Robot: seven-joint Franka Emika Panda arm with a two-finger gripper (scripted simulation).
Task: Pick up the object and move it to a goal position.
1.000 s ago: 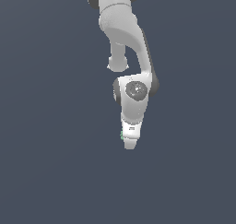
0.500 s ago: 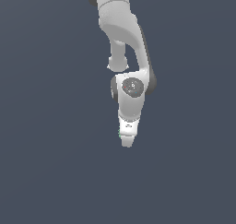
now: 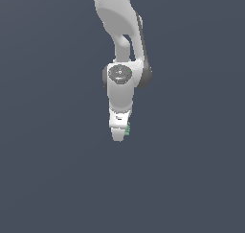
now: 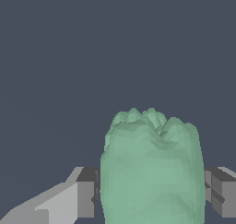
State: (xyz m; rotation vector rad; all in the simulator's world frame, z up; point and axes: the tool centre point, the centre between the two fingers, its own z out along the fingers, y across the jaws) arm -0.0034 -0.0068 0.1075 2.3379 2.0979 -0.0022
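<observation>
object, exterior view: the object [image 3: 128,129] shows only as a thin green sliver at the edge of the end effector [image 3: 117,134]; the white housing hides the rest.
object, wrist view: lower part of the object [image 4: 152,168] is cut off by the picture's edge.
fingers: one finger [image 4: 69,200] and the other [image 4: 220,191] are in view on either side of the object; whether the pads touch it cannot be seen.
arm: the arm [image 3: 119,30] is cut off at the exterior view's upper edge.
fingertips, exterior view: too small to tell apart.
</observation>
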